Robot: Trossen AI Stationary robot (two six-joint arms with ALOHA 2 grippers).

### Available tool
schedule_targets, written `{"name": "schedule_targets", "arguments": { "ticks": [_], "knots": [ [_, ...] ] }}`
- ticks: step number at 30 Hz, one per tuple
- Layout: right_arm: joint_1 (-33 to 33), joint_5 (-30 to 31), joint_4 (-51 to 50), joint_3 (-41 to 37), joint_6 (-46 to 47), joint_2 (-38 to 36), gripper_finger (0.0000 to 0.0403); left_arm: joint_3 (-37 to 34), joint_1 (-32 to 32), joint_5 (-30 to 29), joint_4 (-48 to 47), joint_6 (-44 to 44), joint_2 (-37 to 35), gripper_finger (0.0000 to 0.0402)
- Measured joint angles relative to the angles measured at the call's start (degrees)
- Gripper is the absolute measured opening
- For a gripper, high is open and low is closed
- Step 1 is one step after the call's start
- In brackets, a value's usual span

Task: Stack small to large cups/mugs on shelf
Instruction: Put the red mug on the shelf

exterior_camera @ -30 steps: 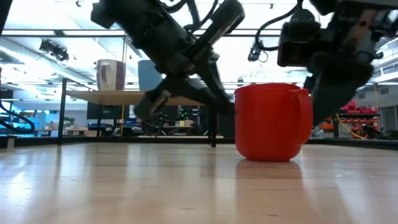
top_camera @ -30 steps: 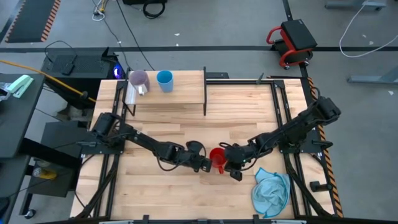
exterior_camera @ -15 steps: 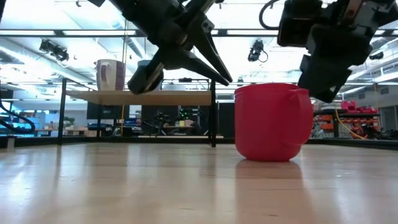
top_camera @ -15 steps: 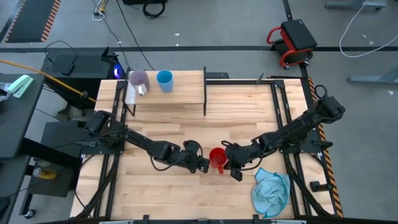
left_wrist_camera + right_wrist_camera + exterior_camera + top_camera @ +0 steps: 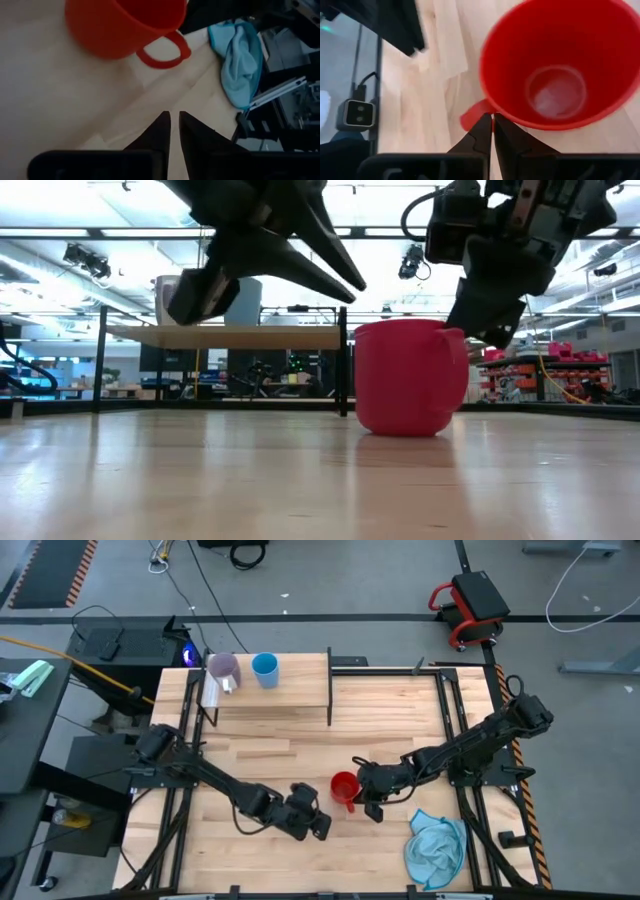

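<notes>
Right gripper: just beside red cup, on its blue-cloth side. Fingers nearly together, thin slit between them, tips at the rim where the handle joins. Pinching the cup wall or only touching it: can't tell.
Left gripper: on the table's near side, close to the red cup, not touching it. Fingers slightly apart, narrow gap, nothing between them.
Red cup: upright on the tabletop, mouth up, bright red, tapered to a smaller base, loop handle. Inside is empty with a pale glare spot on the bottom. Sits near the table's middle, well apart from the shelf.
Purple cup: dull opaque, handle, upright near the shelf's white-strip end.
Blue cup: light blue, upright on the shelf just beside the purple 1. The 2 look apart.
Shelf: light-wood board on thin black legs, at the table's far left.
Blue cloth: crumpled at the near right corner, near the right arm.
Hard to see: in the low view the left arm hides most of the 2 shelf cups; right fingertips sit behind the red cup's handle side, contact unclear. Handle partly cut off in the right wrist view.
</notes>
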Motion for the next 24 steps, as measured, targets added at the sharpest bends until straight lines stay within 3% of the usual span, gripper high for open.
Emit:
{"name": "schedule_targets", "arguments": {
  "ticks": [6, 15, 24],
  "knots": [
    [0.00, -0.40, 2.39, 0.00, 0.06, -0.02, 0.0025, 0.02, 0.72, -1.87, 11.08, 6.27, 4.52, 0.0064],
    [-0.12, -0.47, 2.07, 0.00, 0.41, -0.02, 0.0025, -0.04, 0.52, -7.83, 13.65, 8.65, 8.93, 0.0083],
    [0.45, -3.18, -1.92, -0.03, 1.98, -2.51, 0.0025, 0.04, 0.28, -11.60, 25.18, 11.17, 13.10, 0.0091]
  ]
}}
